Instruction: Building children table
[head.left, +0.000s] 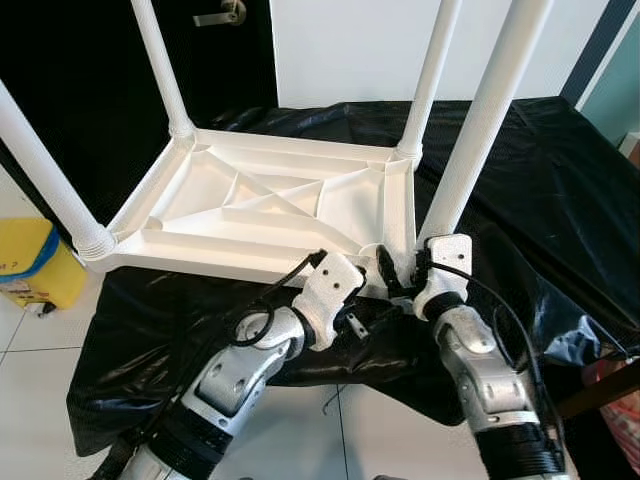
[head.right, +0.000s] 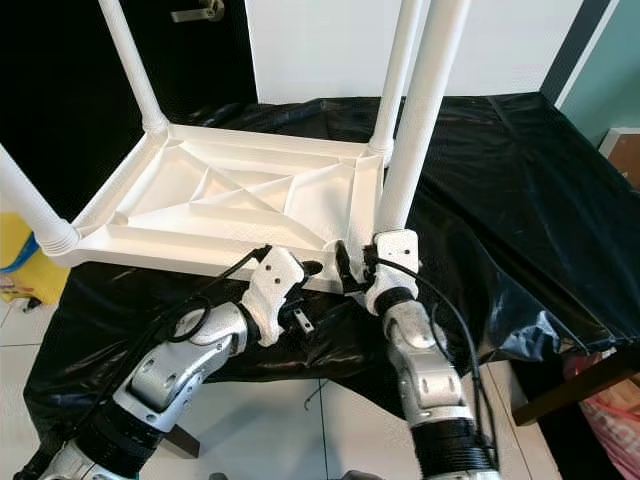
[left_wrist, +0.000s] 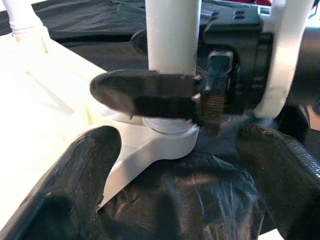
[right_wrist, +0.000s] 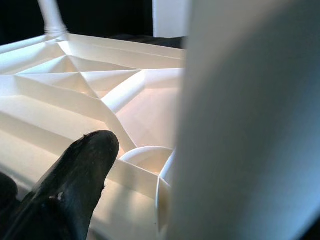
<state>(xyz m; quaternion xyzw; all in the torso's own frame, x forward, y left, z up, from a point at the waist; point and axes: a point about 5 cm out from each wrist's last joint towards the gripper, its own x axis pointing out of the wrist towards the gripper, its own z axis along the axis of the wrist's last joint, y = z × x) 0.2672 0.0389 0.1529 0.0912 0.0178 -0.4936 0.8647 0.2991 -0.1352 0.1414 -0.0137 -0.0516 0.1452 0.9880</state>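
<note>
- A white plastic children's table top (head.left: 270, 205) lies upside down on a black plastic sheet (head.left: 540, 190) that covers a work surface, with its ribbed underside facing up.
- Three white legs stand upright in the top's corner sockets: the far-left leg (head.left: 160, 65), the far-right leg (head.left: 430, 75) and the near-left leg (head.left: 45, 175), which has a ridged collar at its base.
- The fourth leg (head.left: 485, 115) rises at the near-right corner of the table top; its lower end is at that corner's socket, tilted slightly away from the top.
- The right gripper (head.left: 400, 272) is at the base of the fourth leg. In the left wrist view its black fingers (left_wrist: 145, 95) close around the leg just above the corner socket (left_wrist: 165, 142), so it has hold of the leg.
- In the right wrist view, one black finger (right_wrist: 75, 175) lies beside the leg, with the round socket of the table top just past it.
- The left gripper (head.left: 375, 299) reaches in from the near edge of the table top towards the same corner, just beside the right gripper. Its two fingers (left_wrist: 70, 190) are spread wide apart and hold nothing.
- A yellow container (head.left: 35, 265) stands on the white tiled floor (head.left: 40, 330), beside the near-left corner of the table top.
- A dark door with a metal handle (head.left: 222, 14) is behind the table top.
</note>
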